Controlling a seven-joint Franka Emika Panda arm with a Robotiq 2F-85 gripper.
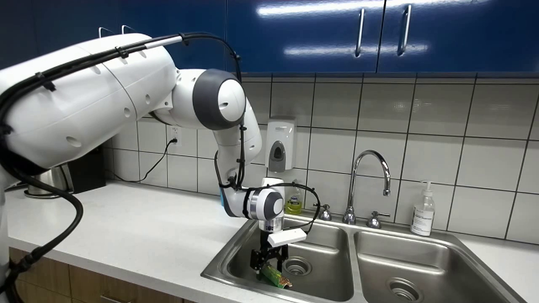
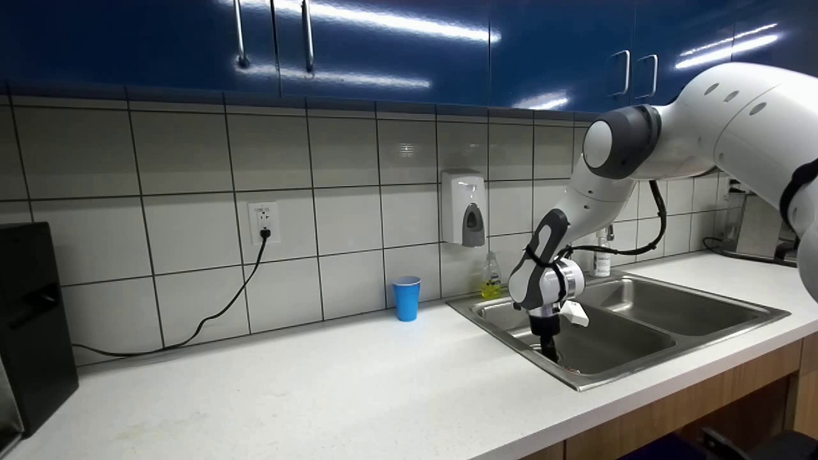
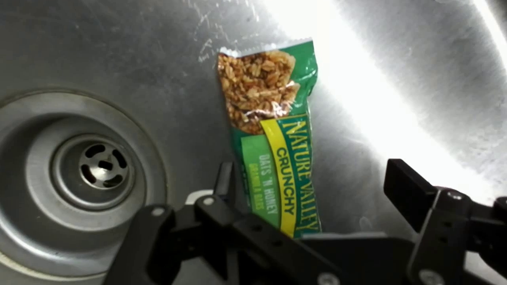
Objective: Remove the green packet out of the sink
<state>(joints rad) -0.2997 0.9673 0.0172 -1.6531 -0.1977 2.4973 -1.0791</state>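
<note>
White tiles (image 1: 440, 107) back the counter (image 1: 147, 227) and steel sink (image 1: 357, 261), where the claw (image 3: 312, 178) gapes.

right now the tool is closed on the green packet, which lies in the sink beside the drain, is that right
Not quite: the tool is open, not closed on the green packet. The wrist view shows its fingers spread wide, one plainly clear of the packet. The packet does lie in the sink beside the drain.

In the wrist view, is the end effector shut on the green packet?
No, the sink shows bare between the green packet and one finger of the open end effector.
</note>
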